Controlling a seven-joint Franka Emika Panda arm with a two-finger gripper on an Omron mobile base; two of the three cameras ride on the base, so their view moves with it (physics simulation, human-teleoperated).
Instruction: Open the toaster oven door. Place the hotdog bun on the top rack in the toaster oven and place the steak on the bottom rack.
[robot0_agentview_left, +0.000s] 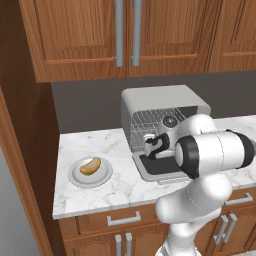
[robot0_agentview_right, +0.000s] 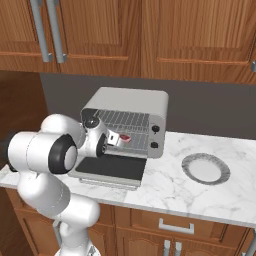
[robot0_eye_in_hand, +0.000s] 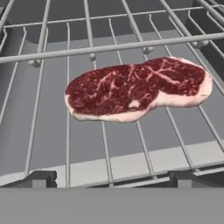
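Note:
The toaster oven (robot0_agentview_right: 131, 101) stands on the counter with its door (robot0_agentview_right: 111, 167) folded down flat in front. The steak (robot0_eye_in_hand: 135, 87), red with pale streaks, lies flat on the wire grid of the bottom rack (robot0_eye_in_hand: 87, 144); in the right base view the steak (robot0_agentview_right: 125, 138) shows as a red spot low in the oven mouth. My gripper (robot0_eye_in_hand: 113, 181) is open just in front of it, touching nothing, and hovers over the door at the oven mouth (robot0_agentview_right: 113, 138). The top rack (robot0_agentview_right: 125, 120) is bare. The hotdog bun (robot0_agentview_left: 90, 166) rests on a plate (robot0_agentview_left: 75, 176) left of the oven.
An empty plate (robot0_agentview_right: 205, 168) sits on the marble counter right of the oven. Wooden wall cabinets (robot0_agentview_left: 125, 35) hang above. A tall wooden panel (robot0_agentview_left: 25, 150) borders the counter's left end. My white arm crosses in front of the oven door.

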